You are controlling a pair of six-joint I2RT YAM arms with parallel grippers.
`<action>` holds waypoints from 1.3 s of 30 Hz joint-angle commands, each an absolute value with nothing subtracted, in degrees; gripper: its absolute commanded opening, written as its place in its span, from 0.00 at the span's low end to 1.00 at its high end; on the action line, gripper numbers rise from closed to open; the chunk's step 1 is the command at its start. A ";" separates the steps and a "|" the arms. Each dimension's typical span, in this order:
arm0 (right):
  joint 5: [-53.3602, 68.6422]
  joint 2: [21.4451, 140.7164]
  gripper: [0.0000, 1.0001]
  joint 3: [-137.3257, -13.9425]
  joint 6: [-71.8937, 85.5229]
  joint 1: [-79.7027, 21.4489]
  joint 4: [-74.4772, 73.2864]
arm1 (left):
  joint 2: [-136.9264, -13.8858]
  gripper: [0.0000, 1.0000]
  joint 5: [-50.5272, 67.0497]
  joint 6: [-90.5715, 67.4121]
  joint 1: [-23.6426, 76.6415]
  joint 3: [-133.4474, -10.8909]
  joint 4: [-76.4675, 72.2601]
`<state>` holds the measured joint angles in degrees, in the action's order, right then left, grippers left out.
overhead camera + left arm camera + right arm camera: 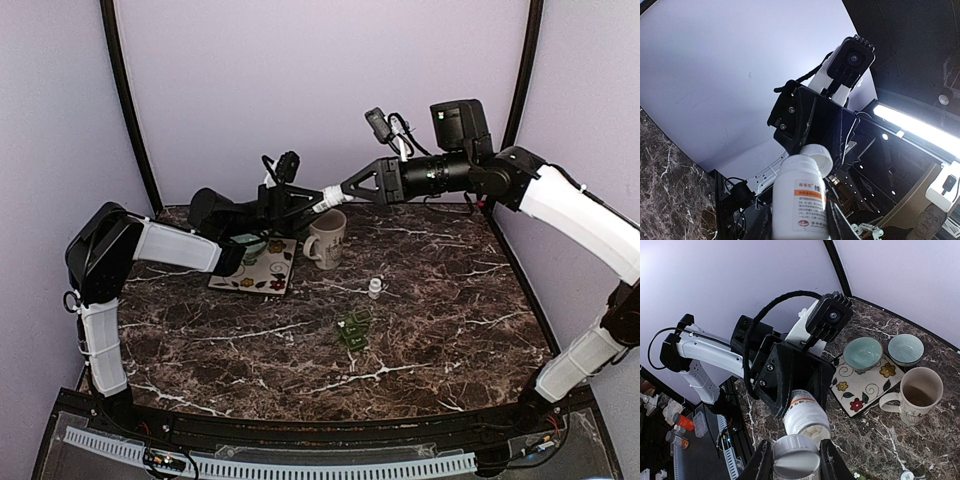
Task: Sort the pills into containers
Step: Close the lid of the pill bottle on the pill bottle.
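Dark marble tabletop [450,290] — lilac walls [300,90], black poles [128,100]; pill bottle [800,200] aloft.

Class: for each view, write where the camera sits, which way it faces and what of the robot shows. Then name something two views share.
Top external: above and behind the robot, looking down at the marble table; both arms show.
Left wrist: on the left arm, facing up at the wall and a light strip; the left tool grips the white bottle.
Right wrist: on the right arm, facing down at the mug and two bowls; the right tool holds the cap.
Shared: both wrist views show the white bottle.
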<state>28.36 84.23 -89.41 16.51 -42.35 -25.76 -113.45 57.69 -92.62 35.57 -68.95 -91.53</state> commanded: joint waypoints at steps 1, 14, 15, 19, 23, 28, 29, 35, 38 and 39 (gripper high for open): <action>27.75 85.85 0.00 -91.97 15.47 -42.88 -25.01 | -110.36 0.00 59.61 -93.53 35.60 -69.75 -99.68; 27.83 88.06 0.00 -93.22 14.41 -42.15 -25.84 | -112.16 0.00 60.87 -94.93 35.60 -72.86 -99.70; 27.95 88.16 0.00 -93.23 14.34 -42.06 -25.80 | -112.29 0.00 60.90 -95.08 35.60 -73.06 -99.74; 28.67 88.18 0.00 -92.78 14.50 -41.53 -25.30 | -112.71 0.00 60.94 -95.38 35.60 -73.61 -99.70; 29.72 88.22 0.00 -92.14 14.77 -41.07 -24.49 | -112.98 0.00 61.32 -95.89 35.60 -74.14 -99.72; 31.36 88.59 0.00 -92.03 14.70 -40.84 -24.52 | -113.46 0.00 62.44 -96.87 35.60 -74.60 -99.76; 31.59 88.67 0.00 -92.01 14.69 -40.87 -24.60 | -113.47 0.00 62.61 -96.96 35.60 -74.62 -99.70; 34.10 89.09 0.00 -92.03 14.21 -41.02 -24.98 | -113.69 0.00 63.68 -97.74 35.60 -75.15 -99.67; 34.22 89.28 0.00 -92.61 13.32 -41.49 -26.14 | -113.65 0.00 63.83 -97.89 35.60 -75.17 -99.67; 34.15 89.36 0.00 -92.79 12.88 -41.75 -26.49 | -113.64 0.00 63.87 -97.94 35.60 -75.24 -99.67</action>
